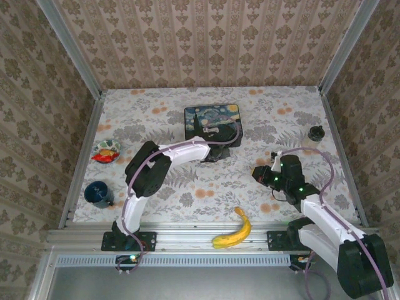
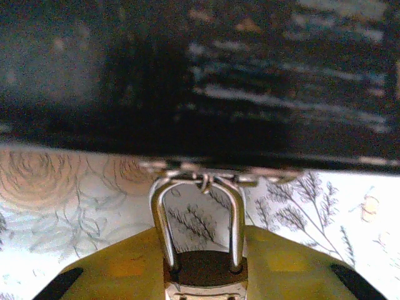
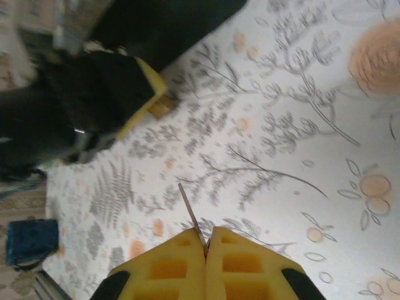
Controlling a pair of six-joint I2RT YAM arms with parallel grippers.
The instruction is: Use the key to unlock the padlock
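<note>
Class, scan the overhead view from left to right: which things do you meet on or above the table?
blue cup → starry-night tin → right gripper → small black container

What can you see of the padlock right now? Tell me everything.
The padlock is tiny: a brass-gold body, mostly cut off at the left wrist view's bottom edge, and a thin silvery shackle. Both shackle legs run into the body, so it looks closed. Its top meets a small metal ring at the edge of the dark painted tin. The left gripper is shut on its body.
</note>
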